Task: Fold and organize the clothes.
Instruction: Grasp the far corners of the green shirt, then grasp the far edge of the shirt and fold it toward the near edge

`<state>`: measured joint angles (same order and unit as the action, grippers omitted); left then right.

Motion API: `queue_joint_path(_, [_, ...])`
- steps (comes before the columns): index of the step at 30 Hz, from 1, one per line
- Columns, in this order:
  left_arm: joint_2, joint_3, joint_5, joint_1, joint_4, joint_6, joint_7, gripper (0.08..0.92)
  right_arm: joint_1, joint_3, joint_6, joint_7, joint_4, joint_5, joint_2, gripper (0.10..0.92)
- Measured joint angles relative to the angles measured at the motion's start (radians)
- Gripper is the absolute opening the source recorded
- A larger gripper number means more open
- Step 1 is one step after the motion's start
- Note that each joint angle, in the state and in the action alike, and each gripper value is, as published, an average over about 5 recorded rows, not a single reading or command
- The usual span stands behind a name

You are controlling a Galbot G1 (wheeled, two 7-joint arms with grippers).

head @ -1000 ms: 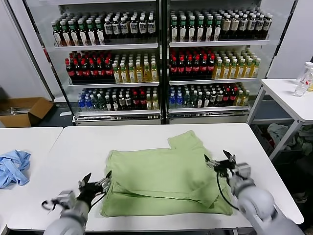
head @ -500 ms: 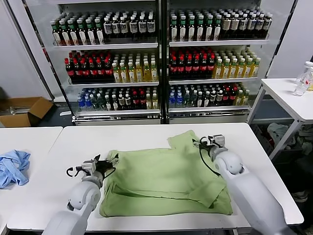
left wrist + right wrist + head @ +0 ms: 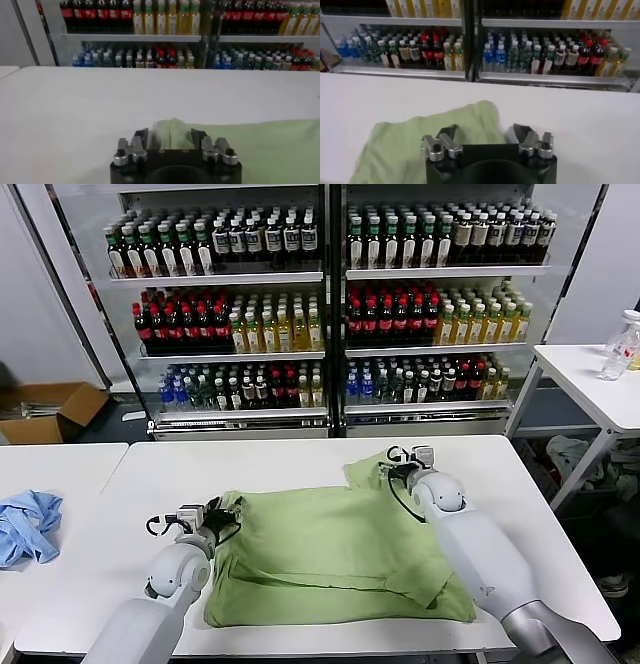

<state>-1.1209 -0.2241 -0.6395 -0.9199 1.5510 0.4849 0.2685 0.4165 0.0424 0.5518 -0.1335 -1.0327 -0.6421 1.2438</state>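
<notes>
Background: two glass-door drinks coolers (image 3: pixel 330 304) stand side by side at the far end, shelves packed with rows of bottles (image 3: pixel 215 244); dark, red-labelled, yellow and blue-capped ones are visible. The main white table (image 3: pixel 290 459) runs across the near field. A second white table (image 3: pixel 40 469) sits just beside it on the left, carrying a crumpled light blue garment (image 3: pixel 25 524). An open cardboard box (image 3: pixel 50 409) lies on the floor far left. A third white table (image 3: pixel 590 379) stands far right, holding clear bottles (image 3: pixel 622 344).
</notes>
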Motion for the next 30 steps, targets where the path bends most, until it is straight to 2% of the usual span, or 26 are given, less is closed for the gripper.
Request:
queue_joint_path(12, [0.008,-0.007,-0.059,-0.018,0.013,-0.019,-0.039,0.144,0.035,-0.005,-0.021,0.011,-0.05,-0.032,-0.025,0.248])
queue_joint_path(17, [0.018,-0.023,-0.09,-0.039,0.045,-0.043,-0.057,0.085,0.071,-0.024,-0.024,0.004,-0.137,-0.056,-0.059,0.122])
queue_joint_path(30, [0.052,-0.098,-0.191,-0.143,0.203,-0.119,-0.079,0.084,0.228,-0.14,-0.036,-0.016,-0.478,-0.105,-0.201,0.106])
